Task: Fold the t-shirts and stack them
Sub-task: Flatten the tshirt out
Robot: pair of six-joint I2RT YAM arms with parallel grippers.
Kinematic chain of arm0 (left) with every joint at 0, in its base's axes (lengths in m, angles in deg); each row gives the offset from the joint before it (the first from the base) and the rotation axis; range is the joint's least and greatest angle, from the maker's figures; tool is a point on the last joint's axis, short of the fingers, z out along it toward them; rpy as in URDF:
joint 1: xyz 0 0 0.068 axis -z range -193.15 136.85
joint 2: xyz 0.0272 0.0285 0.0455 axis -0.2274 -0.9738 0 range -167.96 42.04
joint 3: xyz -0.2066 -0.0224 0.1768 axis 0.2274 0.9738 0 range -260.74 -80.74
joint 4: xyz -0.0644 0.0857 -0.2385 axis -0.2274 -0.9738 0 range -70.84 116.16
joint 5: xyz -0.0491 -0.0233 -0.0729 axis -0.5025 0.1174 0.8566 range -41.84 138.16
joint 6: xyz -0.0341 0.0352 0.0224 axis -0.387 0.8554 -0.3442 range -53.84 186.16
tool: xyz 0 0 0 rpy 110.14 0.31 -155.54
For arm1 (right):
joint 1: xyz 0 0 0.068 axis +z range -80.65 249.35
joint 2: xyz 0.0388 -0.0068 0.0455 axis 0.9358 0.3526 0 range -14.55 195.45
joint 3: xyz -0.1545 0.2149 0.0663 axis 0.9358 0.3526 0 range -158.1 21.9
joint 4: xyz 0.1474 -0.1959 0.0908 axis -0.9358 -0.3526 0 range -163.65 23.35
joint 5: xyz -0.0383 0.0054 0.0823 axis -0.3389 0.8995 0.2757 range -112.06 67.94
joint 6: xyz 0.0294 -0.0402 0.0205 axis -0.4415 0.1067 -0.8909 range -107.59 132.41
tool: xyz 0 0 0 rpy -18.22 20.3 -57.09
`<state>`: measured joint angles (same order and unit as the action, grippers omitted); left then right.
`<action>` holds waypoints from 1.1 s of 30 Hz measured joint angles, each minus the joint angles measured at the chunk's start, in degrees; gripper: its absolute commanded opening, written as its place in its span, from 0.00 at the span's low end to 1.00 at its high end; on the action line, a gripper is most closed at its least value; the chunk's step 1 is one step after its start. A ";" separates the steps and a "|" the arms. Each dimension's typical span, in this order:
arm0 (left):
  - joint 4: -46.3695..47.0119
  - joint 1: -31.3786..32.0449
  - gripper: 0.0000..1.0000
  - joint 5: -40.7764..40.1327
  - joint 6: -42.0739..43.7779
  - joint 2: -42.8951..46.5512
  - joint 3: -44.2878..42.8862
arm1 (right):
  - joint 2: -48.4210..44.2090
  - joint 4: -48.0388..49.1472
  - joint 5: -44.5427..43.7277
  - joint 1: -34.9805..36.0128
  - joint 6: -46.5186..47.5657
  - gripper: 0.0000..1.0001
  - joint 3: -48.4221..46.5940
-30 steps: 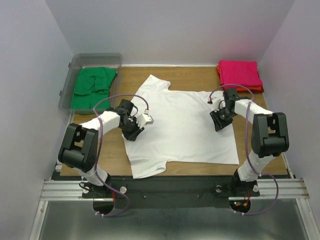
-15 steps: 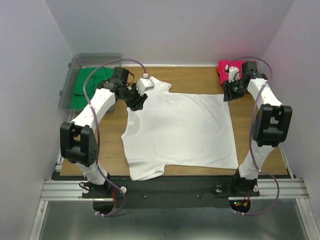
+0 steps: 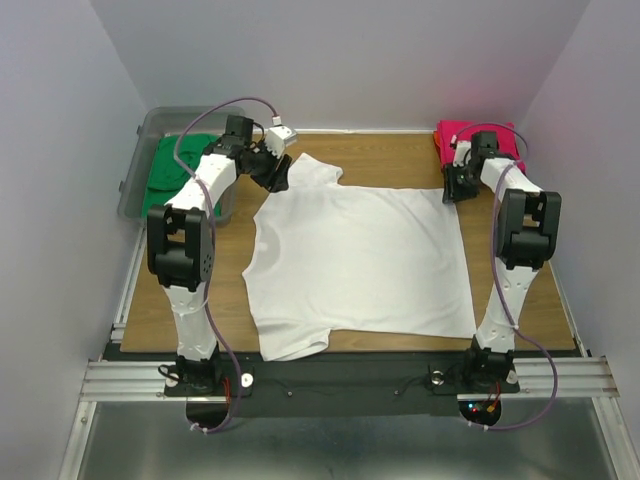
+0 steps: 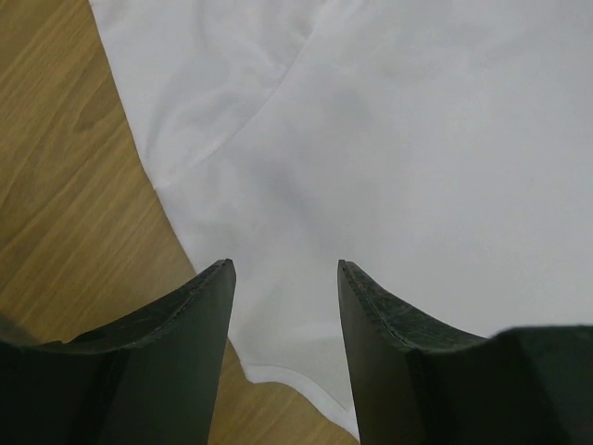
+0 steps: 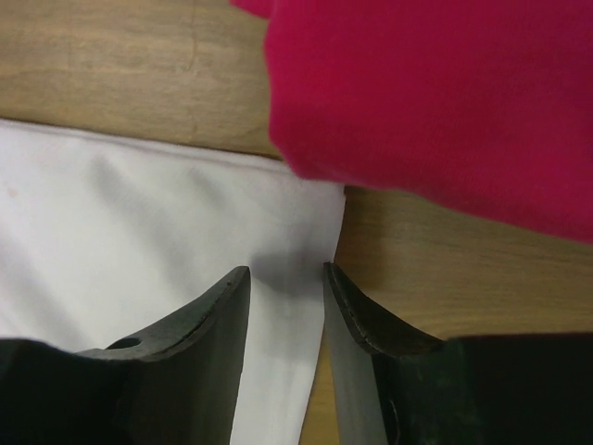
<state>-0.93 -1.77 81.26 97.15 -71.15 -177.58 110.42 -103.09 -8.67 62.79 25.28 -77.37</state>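
Observation:
A white t-shirt (image 3: 360, 260) lies spread flat on the wooden table. My left gripper (image 3: 277, 172) is open and hovers over its far left sleeve. In the left wrist view the gripper (image 4: 285, 269) has the white cloth (image 4: 389, 139) and its hem between the fingers. My right gripper (image 3: 455, 188) is open at the shirt's far right corner. In the right wrist view the gripper (image 5: 287, 271) straddles the corner's edge (image 5: 185, 213). A folded magenta shirt (image 3: 480, 142) lies at the back right (image 5: 445, 93). A green shirt (image 3: 180, 172) lies in the bin. I cannot make out the red-orange shirt.
A clear grey plastic bin (image 3: 190, 113) stands at the back left corner. White walls enclose the table on three sides. Bare wood (image 3: 200, 290) shows left of the shirt and along the back edge (image 3: 390, 150).
Both arms have reached from the shirt's middle out to its far corners: left to the far left sleeve, right to the far right corner. The shirt's left edge has shifted slightly.

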 measured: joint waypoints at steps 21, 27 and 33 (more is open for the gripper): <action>7.61 -1.05 0.60 -3.87 -13.49 -20.24 -16.59 | -0.87 11.65 -5.14 0.00 -6.71 0.48 5.01; 8.52 -1.14 0.60 -5.49 -15.47 -23.47 -20.63 | -0.87 13.25 -6.47 0.00 -6.86 0.49 5.01; 9.11 -1.16 0.60 -7.21 -16.57 -26.43 -24.35 | -0.87 14.45 -7.23 0.00 -7.87 0.50 5.01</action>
<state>8.18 -2.93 74.05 80.58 -97.57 -201.92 109.54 -88.64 -15.91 62.79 17.41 -72.36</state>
